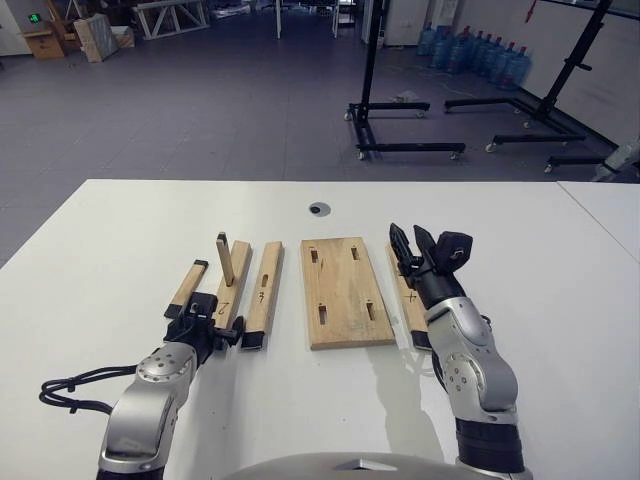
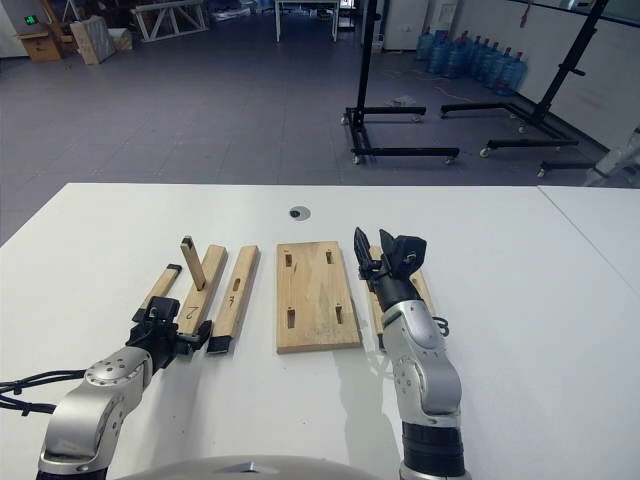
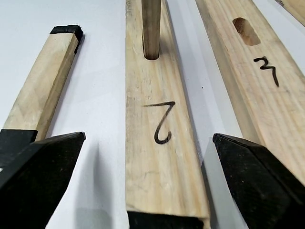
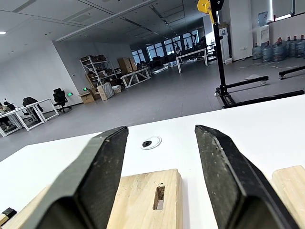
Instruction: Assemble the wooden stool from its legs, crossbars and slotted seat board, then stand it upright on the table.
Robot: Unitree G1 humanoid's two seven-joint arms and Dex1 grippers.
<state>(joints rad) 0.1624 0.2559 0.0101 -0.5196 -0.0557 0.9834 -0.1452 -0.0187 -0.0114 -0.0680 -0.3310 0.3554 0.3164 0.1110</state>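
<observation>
**Inspector:** Head view first. What lies where?

**Onlooker:** The seat board (image 1: pixel 348 292) lies flat in the middle of the table (image 1: pixel 120 230), slots facing up. Two legs and a shorter crossbar lie side by side to its left. The leg marked 2 (image 1: pixel 232 285) has a crossbar (image 1: pixel 224 258) standing in its slot. Another leg (image 1: pixel 405 300) lies just right of the board. I judge the slots face up so that pieces can go in from above.

**Inspector:** And the arms?

**Onlooker:** The left gripper (image 1: pixel 215 318) sits low at the near end of the leg marked 2. The right gripper (image 1: pixel 412 245) is raised over the right-hand leg with its fingers partly spread, holding nothing.

**Inspector:** Left wrist view?

**Onlooker:** The fingers (image 3: pixel 43 162) stand apart, one on each side of the leg marked 2, and neither touches it. I read that as lining up to clamp the leg, probably to steady it while it carries the crossbar. The crossbar enters the slot, but from here I cannot tell whether it is fully seated.

**Inspector:** Right wrist view?

**Onlooker:** The jaws are partly open. Between them I see the seat board's far end with one slot; the right-hand leg shows outside the right finger. The gripper has no contact with either. The stool is barely begun.
</observation>
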